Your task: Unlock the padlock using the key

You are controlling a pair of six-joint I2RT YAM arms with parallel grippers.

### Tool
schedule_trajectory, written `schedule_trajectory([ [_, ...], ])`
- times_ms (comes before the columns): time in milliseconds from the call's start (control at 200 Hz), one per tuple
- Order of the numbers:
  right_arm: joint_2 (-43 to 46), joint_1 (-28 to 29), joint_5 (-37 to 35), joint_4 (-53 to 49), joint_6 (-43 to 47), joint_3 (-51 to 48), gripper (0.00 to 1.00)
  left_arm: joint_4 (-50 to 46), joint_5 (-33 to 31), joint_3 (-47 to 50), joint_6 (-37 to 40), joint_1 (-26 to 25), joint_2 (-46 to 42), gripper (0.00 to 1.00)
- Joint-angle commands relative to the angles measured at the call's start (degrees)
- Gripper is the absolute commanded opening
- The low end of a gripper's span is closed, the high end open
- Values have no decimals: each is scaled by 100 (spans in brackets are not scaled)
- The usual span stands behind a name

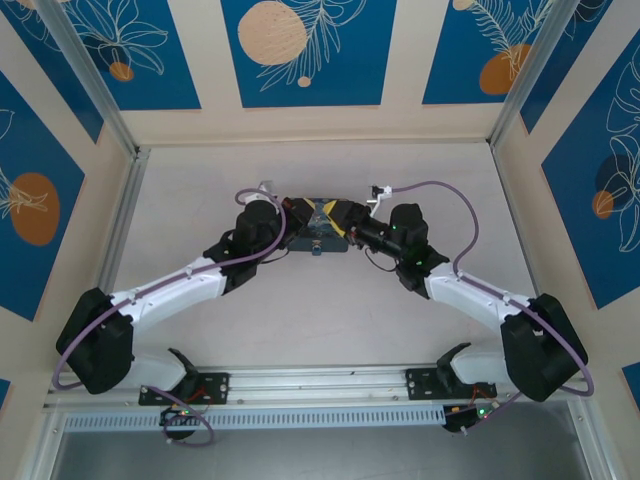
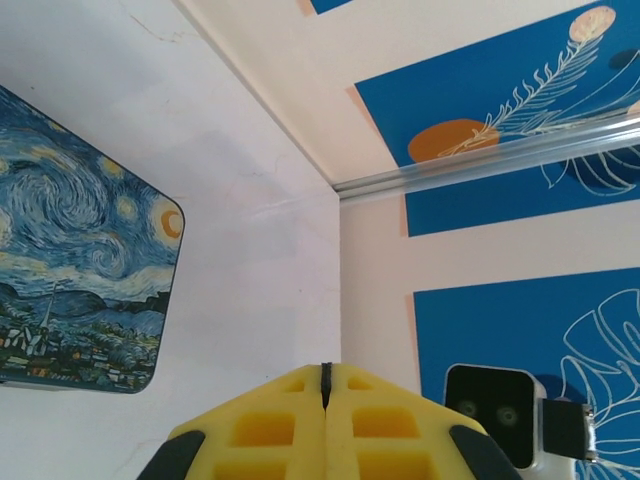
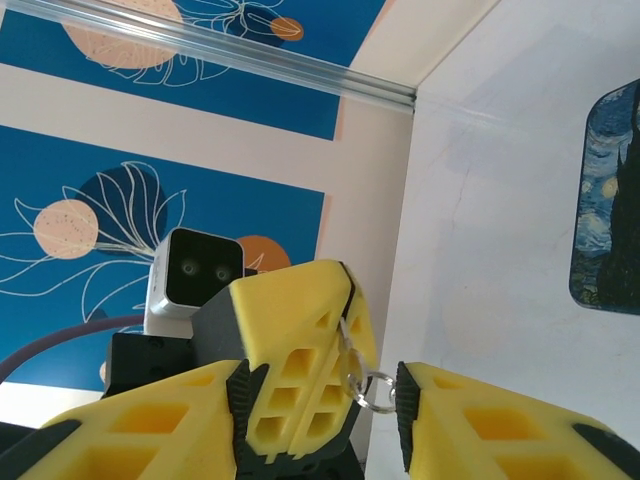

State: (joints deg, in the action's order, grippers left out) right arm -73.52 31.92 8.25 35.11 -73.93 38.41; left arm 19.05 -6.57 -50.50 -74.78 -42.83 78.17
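Handoff setup, I reckon: left claw (image 2: pixel 325 392) is pinched fully shut with a little silvery key ring (image 3: pixel 371 386) dangling out of the seam, held up where the other arm can reach it. Right claw (image 3: pixel 322 400) is about half open, jaws either side of that ring, gripping nothing yet. Key itself I can't make out. Padlock (image 1: pixel 318 246) looks like the tiny blue blob at the near edge of the Starry Night tin (image 2: pixel 80 280) on the tabletop (image 1: pixel 200 200).

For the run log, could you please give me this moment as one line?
left pincer: shut on silvery ring | right pincer: open, near ring | Starry Night tin: flat on table
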Motion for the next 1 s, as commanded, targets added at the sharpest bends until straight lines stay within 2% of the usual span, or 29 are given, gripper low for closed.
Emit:
schedule_trajectory([
  [0,-130,43,-146,319,164,132,43,316,-152,109,-323,-59,-148,0],
  [575,-554,105,238,615,155,303,36,433,-209,157,-454,-76,-93,0],
  [995,-774,183,255,804,47,375,33,553,-248,183,-661,-83,-41,0],
])
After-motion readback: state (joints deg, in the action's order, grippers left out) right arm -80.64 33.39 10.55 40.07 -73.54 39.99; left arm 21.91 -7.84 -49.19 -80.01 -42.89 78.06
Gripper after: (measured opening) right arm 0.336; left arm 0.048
